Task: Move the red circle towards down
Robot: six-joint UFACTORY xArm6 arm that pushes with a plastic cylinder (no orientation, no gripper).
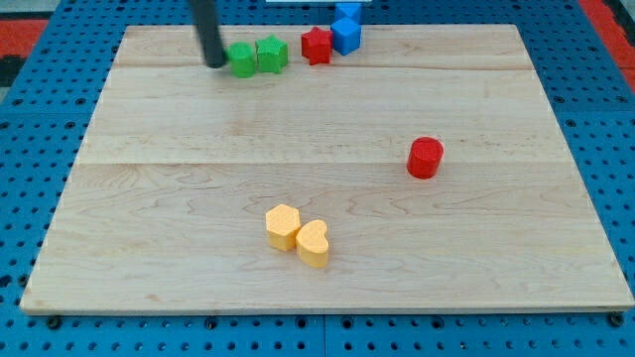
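Observation:
The red circle (425,158) is a short red cylinder standing alone on the wooden board (179,198), right of centre. My tip (215,63) is at the view's top left, just left of the green circle (242,59) and close to touching it. The tip is far up and to the left of the red circle. The rod rises out of the view's top.
A green star-like block (272,54) sits right of the green circle. A red star-like block (317,46) and two blue blocks (345,32) stand at the top centre. A yellow hexagon (283,226) and a yellow heart (314,243) touch near the bottom centre.

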